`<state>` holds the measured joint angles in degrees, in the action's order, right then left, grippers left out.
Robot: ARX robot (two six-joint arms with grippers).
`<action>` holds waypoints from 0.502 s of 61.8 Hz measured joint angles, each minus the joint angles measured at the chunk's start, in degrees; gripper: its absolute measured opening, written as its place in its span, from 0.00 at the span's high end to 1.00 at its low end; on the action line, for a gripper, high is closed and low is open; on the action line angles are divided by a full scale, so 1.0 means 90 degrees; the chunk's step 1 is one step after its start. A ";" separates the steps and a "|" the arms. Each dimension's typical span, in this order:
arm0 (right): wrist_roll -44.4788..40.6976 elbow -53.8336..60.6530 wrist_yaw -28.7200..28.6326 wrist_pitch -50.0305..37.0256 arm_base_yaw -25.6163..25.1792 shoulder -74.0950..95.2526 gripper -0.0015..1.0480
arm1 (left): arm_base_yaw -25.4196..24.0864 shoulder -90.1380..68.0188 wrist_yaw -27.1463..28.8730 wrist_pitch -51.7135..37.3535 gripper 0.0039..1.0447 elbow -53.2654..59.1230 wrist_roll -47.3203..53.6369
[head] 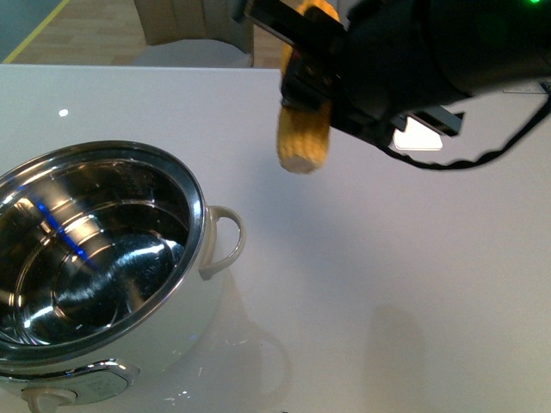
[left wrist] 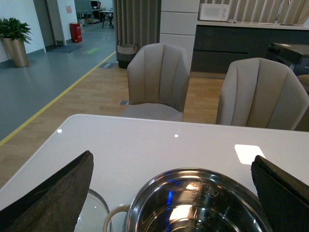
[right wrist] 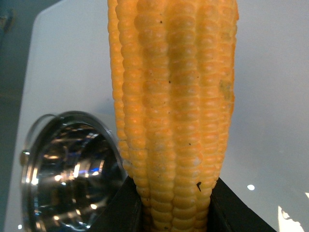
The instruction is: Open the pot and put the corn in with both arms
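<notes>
white table (head: 387,284), right gripper (head: 312,76) clamped on the corn (head: 303,138), hanging in the air beside the open pot (head: 200,225), not over it. left gripper (left wrist: 171,191) gapes, empty. let go early and it clips the rim and rolls away.

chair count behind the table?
2. One chair at the table's far edge, nearer the yellow floor line; the other chair beside it, before the dark counter. More may be out of frame.
</notes>
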<state>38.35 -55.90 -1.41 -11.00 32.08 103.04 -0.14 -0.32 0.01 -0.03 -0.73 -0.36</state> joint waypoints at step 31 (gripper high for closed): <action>0.0508 -0.1605 -0.0277 0.0607 0.0886 0.1338 0.81 | 0.0000 0.0000 0.0000 0.0000 0.06 0.0000 0.0000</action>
<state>42.92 -70.35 -3.90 -5.54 40.05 115.09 -0.14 -0.32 0.01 -0.03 -0.73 -0.36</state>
